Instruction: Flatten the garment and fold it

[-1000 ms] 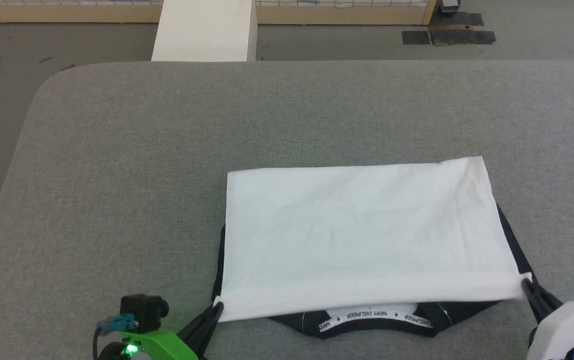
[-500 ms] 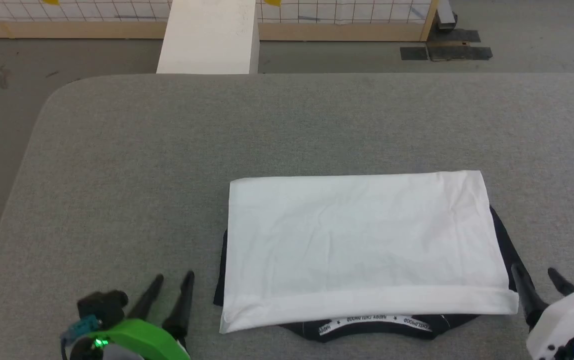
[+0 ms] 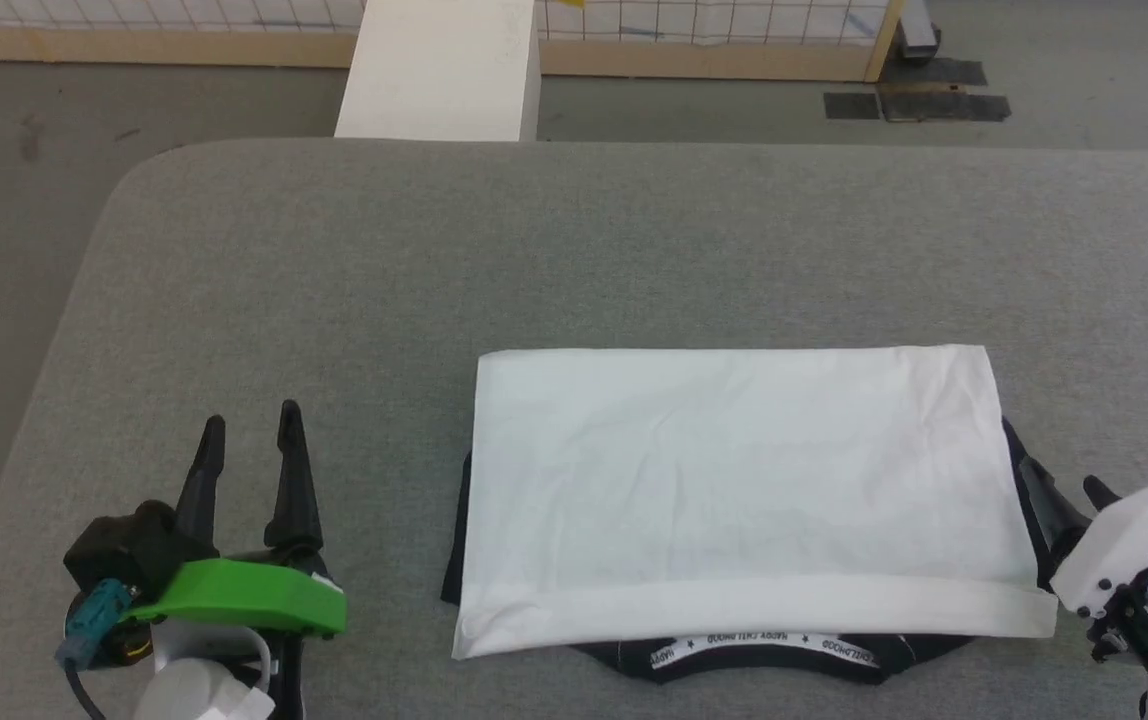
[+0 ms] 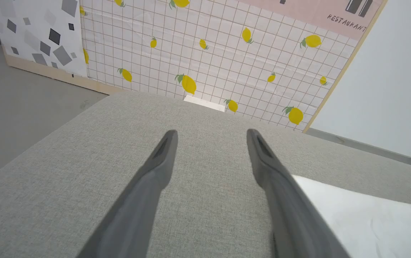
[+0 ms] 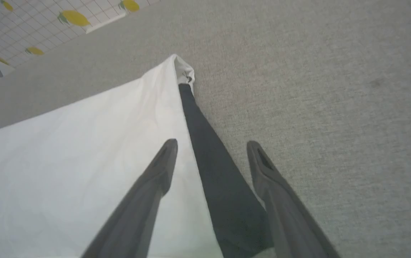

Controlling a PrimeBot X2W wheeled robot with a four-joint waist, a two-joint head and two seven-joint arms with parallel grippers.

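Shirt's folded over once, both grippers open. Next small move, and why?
Probably lower the right gripper and pinch the garment's right edge: its open fingers straddle the line where the black sleeve pokes out under the white panel, and the wide rectangle likely needs a sideways fold. The left gripper is open over bare table, off the cloth.

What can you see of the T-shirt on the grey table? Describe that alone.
The garment is soft, lightly creased cloth, folded into a flat white rectangle on the grey table. Black sleeve cloth peeks out at both sides, and a black collar with a white lettered band shows at the near edge. The right gripper hangs open at its right side; contact cannot be told. The left gripper is open, apart.
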